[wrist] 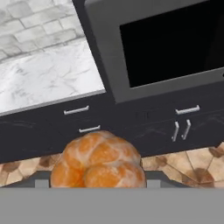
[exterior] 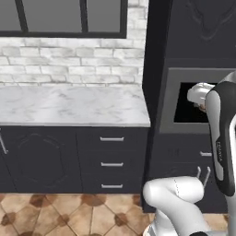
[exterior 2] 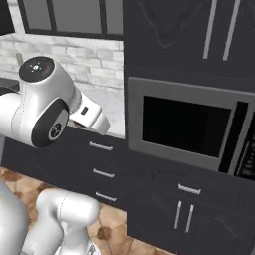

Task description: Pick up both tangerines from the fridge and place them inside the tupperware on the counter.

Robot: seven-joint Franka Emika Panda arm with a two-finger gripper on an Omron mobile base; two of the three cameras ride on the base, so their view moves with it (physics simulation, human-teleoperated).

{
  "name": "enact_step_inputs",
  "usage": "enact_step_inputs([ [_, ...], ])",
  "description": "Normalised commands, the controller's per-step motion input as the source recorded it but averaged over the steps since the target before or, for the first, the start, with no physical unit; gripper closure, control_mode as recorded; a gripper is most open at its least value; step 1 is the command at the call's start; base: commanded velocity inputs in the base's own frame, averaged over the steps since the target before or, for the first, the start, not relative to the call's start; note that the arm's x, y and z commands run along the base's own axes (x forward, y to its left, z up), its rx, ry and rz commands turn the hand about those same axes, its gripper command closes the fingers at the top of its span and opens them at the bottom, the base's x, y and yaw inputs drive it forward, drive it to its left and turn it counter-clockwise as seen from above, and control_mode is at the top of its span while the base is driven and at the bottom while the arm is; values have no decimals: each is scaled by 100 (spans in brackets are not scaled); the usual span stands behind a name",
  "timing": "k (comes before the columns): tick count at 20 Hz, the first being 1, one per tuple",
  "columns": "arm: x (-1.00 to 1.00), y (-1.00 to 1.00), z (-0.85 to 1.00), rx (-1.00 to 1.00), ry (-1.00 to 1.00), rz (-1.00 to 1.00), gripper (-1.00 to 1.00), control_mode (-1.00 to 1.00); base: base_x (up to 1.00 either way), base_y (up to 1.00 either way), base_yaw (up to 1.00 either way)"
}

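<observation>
Tangerine (wrist: 98, 159) sits pinched in my gripper (wrist: 97, 183), fingertips probably hidden behind it, carried high past the microwave (wrist: 166, 43) toward the counter (wrist: 43, 83) for dropping into tupperware.

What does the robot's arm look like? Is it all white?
Mostly white, but not all. The arm is made of smooth, rounded white shells with dark grey parts at the joints. One joint has a round dark cap with a small red mark. In the left base view, a long dark strip with small lettering runs down one white segment. No loose cables show.
</observation>
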Motion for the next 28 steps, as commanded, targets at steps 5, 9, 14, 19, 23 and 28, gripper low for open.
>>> enact_step_inputs([
  [5,0,0,0,0,0,0,100,100,11,100,0],
  [9,0,0,0,0,0,0,100,100,25,100,0],
  [14,0,0,0,0,0,0,100,100,27,100,0],
  [19,0,0,0,0,0,0,100,100,37,100,0],
  [23,0,0,0,0,0,0,100,100,44,100,0],
  [28,0,0,0,0,0,0,100,100,56,100,0],
])
